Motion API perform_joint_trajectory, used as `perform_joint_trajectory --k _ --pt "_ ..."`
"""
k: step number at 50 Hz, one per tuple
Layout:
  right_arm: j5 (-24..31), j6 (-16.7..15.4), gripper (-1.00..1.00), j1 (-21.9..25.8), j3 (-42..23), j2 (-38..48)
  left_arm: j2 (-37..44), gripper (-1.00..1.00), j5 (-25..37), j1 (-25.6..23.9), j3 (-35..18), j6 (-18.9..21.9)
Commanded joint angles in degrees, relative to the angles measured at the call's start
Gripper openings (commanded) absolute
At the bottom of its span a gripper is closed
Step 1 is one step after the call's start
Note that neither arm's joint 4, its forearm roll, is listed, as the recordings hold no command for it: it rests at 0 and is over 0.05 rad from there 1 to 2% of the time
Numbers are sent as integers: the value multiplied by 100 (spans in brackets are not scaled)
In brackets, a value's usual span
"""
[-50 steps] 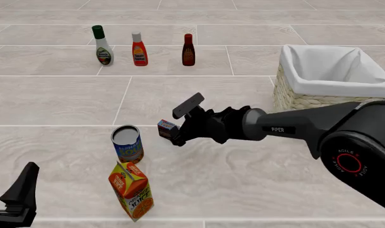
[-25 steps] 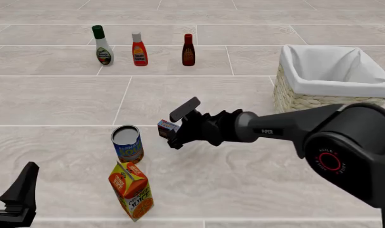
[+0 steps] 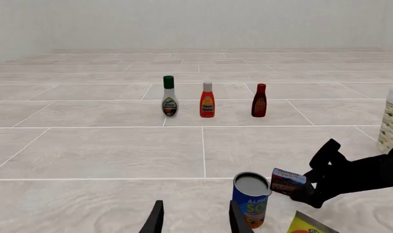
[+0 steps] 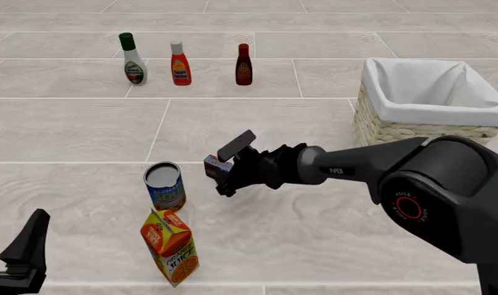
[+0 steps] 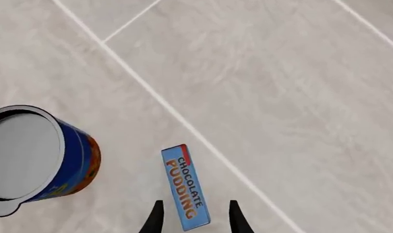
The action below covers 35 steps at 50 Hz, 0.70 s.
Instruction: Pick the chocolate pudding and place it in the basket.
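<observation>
The right end effector (image 4: 226,169) is reaching with its fingers spread open around the small dark brown chocolate pudding box with a blue top (image 4: 215,166), which is sitting on the pale tiled table (image 4: 315,233) just beside the blue-labelled round can (image 4: 165,186). The large pale wicker basket with white lining (image 4: 430,101) is standing well apart. The left end effector (image 3: 195,221) is hanging open, holding nothing.

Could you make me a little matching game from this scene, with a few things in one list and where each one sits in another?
Things:
1. chocolate pudding
2. basket
3. orange juice carton
4. green-capped bottle

Places:
A. far right of the table, beyond the right arm
B. leftmost in the far row of three bottles
C. between the open fingers of the right gripper
D. nearest the camera, in front of the blue can

Pairs: 1-C, 2-A, 3-D, 4-B
</observation>
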Motion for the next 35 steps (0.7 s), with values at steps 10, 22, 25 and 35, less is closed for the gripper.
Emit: perform_joint_trajectory --k 10,22,25,35 --pt "106 -91 -100 -2 -38 -42 -15 100 58 2 0 -17" --pt "109 -157 -100 23 296 -548 -10 100 66 3 -3 -22" --pt "166 -215 -100 0 410 -762 -18 100 19 -1 -13 4" --pt "285 -344 -100 -55 779 -1444 -13 100 73 1 -19 -15"
